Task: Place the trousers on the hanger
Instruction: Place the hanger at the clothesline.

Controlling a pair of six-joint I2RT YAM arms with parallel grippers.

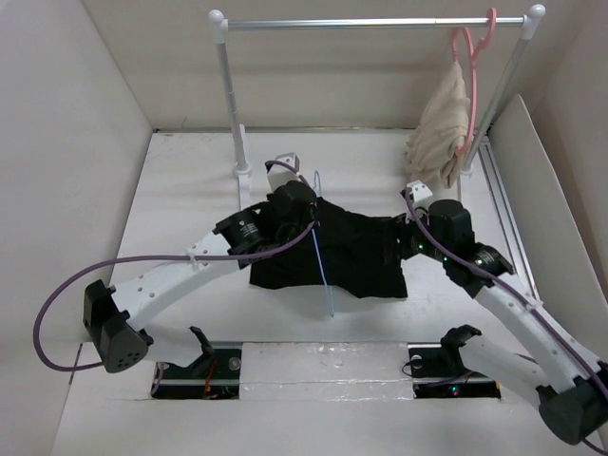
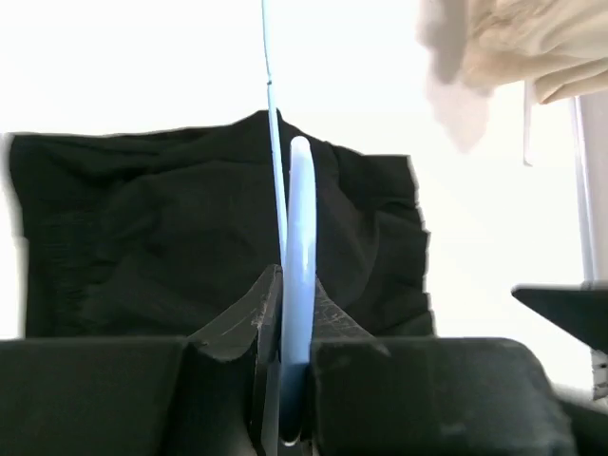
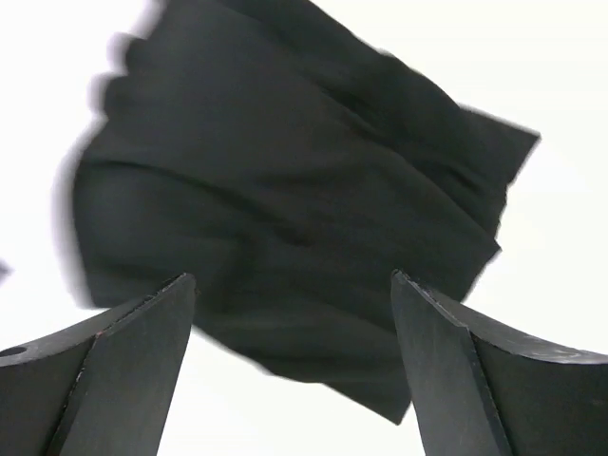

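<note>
The black trousers (image 1: 356, 252) lie crumpled on the white table between the two arms. The thin light-blue hanger (image 1: 321, 255) runs across them front to back, its near end sticking out past the cloth. My left gripper (image 1: 306, 207) is shut on the hanger above the trousers. In the left wrist view the blue hanger (image 2: 300, 218) is clamped between the fingers (image 2: 328, 309), with the trousers (image 2: 142, 237) beyond. My right gripper (image 1: 404, 237) stands open at the trousers' right side. Its wrist view shows the gripper (image 3: 293, 280) holding nothing, above the trousers (image 3: 285, 171).
A white clothes rack (image 1: 370, 23) stands at the back, with a post (image 1: 231, 104) on the left. A pink hanger (image 1: 467, 57) with a beige garment (image 1: 442, 133) hangs at its right end. White walls (image 1: 66, 133) enclose the table on three sides.
</note>
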